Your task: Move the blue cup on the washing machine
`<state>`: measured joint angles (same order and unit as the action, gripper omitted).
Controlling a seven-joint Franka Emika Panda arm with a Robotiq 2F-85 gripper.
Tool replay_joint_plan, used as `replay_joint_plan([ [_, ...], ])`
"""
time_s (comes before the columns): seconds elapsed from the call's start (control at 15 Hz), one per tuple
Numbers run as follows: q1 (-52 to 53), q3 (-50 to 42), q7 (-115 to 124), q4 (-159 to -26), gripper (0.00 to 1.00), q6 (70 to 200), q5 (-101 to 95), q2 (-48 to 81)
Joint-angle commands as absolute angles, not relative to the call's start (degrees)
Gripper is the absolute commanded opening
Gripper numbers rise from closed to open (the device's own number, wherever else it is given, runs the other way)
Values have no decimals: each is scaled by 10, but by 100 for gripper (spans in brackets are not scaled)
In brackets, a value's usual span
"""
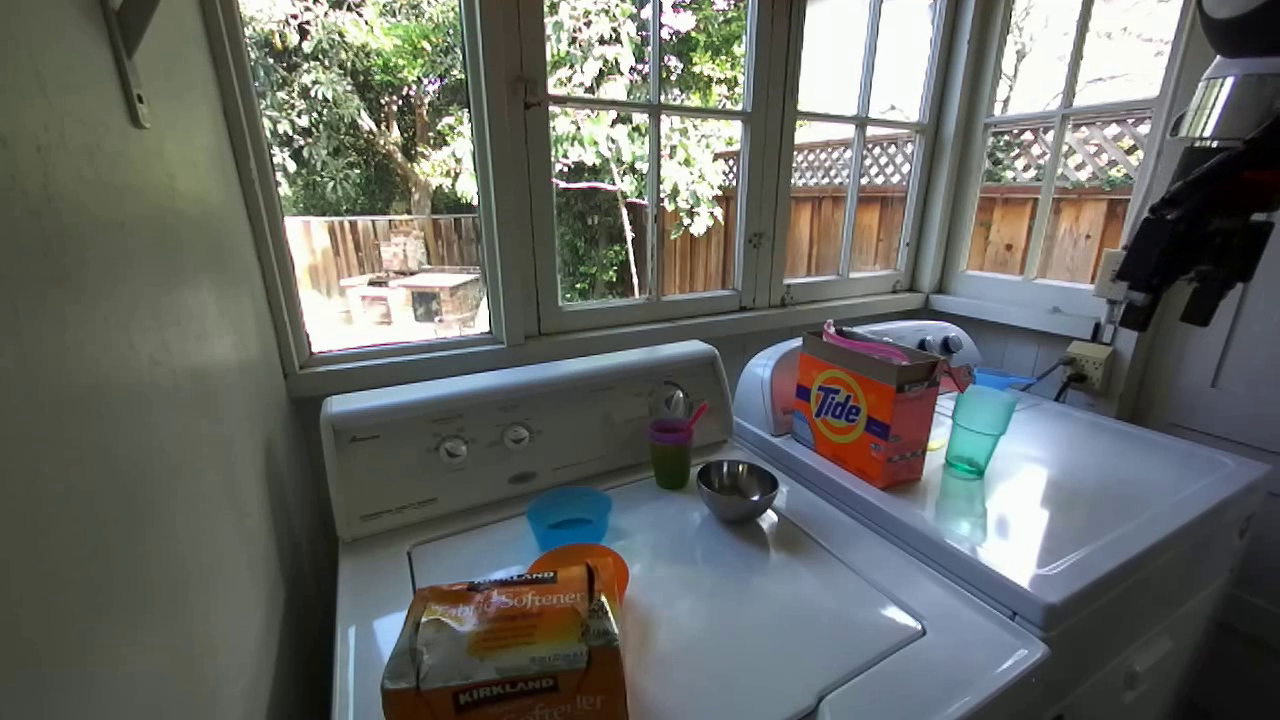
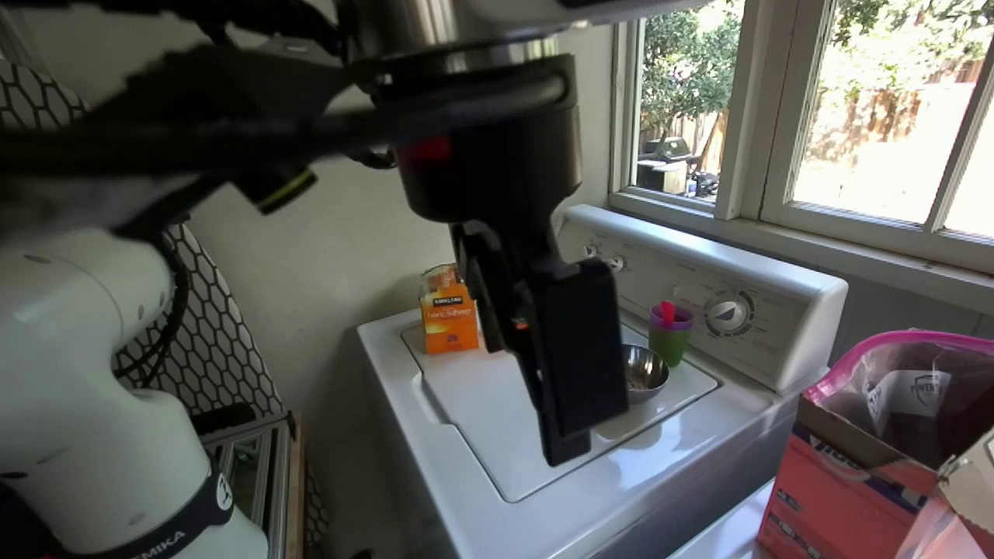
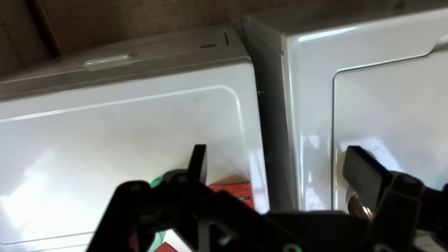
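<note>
The blue cup (image 1: 980, 430), a translucent teal tumbler, stands upright on the glossy white appliance, beside the orange detergent box. In the wrist view only bits of the cup (image 3: 157, 241) show behind the gripper's left finger. The washing machine (image 1: 740, 610), with dials on its back panel, stands alongside; its lid also shows in an exterior view (image 2: 481, 404) and in the wrist view (image 3: 395, 101). My gripper (image 3: 276, 148) is open and empty, high above the appliances. It hangs at the upper right in an exterior view (image 1: 1190, 310) and in the foreground in an exterior view (image 2: 536, 404).
The detergent box (image 1: 860, 415) stands on the glossy appliance (image 1: 1120, 500). On the washing machine are a steel bowl (image 1: 738, 490), a green and purple cup (image 1: 671, 458), a blue dish (image 1: 568, 515), an orange dish (image 1: 600, 562) and a fabric softener box (image 1: 510, 640). Windows lie behind.
</note>
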<state>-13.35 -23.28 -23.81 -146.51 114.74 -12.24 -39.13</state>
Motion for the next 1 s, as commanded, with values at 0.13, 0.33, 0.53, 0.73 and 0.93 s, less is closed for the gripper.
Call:
replay_joint_plan([
  [0.13,-147,-194,-175,-1402,100,1214,-151,-318],
  [0.33,-158,-163,-129,-1381,100,1241,-173,-295],
  [0.53,-157,-153,-152,-1345,100,1202,-203,-265],
  [0.73,-148,-160,-151,-1361,100,1221,-181,-282],
  [0.93,-148,-159,-151,-1361,100,1221,-181,-282],
])
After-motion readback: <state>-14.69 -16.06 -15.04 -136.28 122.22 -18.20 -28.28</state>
